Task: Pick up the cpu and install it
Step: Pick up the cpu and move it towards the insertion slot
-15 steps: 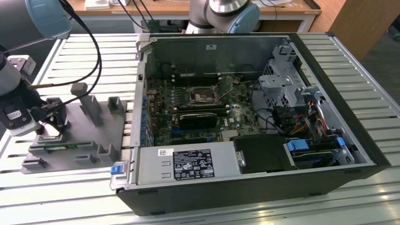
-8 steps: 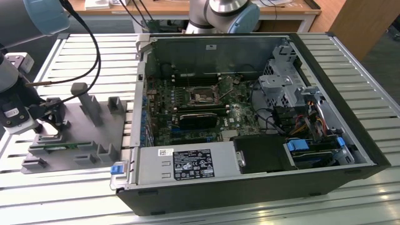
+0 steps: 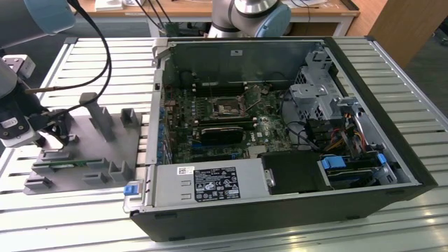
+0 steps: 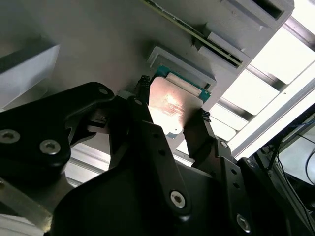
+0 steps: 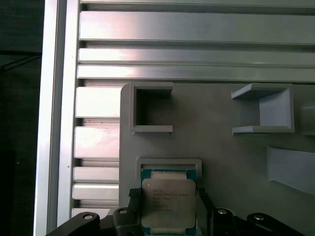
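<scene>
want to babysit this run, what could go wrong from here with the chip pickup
1. The chip lies inside a raised frame on the grey tray. With the pincer at its thin edges, a tilted lift might catch the frame or let it slip.
2. In the exterior view, the arm's black cable hangs close to the tray's upright post and might snag.

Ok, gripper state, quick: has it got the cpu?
Gripper: straddling the cpu, which sits in its holder; whether it is clamped or open cannot be told.
</scene>
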Motion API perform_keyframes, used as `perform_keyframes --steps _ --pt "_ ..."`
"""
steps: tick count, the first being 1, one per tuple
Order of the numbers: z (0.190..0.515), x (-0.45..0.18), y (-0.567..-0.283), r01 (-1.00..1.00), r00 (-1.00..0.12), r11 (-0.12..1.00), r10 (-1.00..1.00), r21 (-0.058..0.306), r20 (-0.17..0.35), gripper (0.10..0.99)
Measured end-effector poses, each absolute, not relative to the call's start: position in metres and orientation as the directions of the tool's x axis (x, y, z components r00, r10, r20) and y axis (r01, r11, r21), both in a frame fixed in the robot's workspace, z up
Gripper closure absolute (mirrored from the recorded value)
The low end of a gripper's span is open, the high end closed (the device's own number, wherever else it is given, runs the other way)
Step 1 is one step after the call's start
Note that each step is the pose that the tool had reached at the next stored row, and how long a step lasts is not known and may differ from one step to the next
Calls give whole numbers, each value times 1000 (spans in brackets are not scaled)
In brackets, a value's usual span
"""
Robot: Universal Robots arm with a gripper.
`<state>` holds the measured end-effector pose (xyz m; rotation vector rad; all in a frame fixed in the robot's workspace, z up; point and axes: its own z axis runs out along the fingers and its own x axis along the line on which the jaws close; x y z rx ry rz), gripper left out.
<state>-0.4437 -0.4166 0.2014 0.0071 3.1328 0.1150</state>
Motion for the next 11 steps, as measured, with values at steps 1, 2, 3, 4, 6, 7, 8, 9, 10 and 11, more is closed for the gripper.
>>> perform_keyframes --steps 1,2,3,4,6,7,8,9,10,11 --pt "202 -444 -417 4 -1000 997 5 77 -6 557" --pt "202 -444 -417 4 -1000 997 5 77 -7 557" --pt "202 -444 -417 4 -1000 997 5 77 -7 557" --pt "202 -444 -417 4 -1000 997 5 77 -7 557" --pt "203 -444 -417 4 -1000 997 5 77 -6 557" --pt "204 -444 -417 4 -1000 997 5 77 -6 557" --pt "204 -444 -417 4 -1000 997 5 77 -6 557" --pt "205 -444 -417 4 -1000 997 5 77 -6 557" --pt "206 -444 -417 4 -1000 997 5 77 -6 557" --pt "207 -444 -417 4 -1000 997 5 77 -6 557"
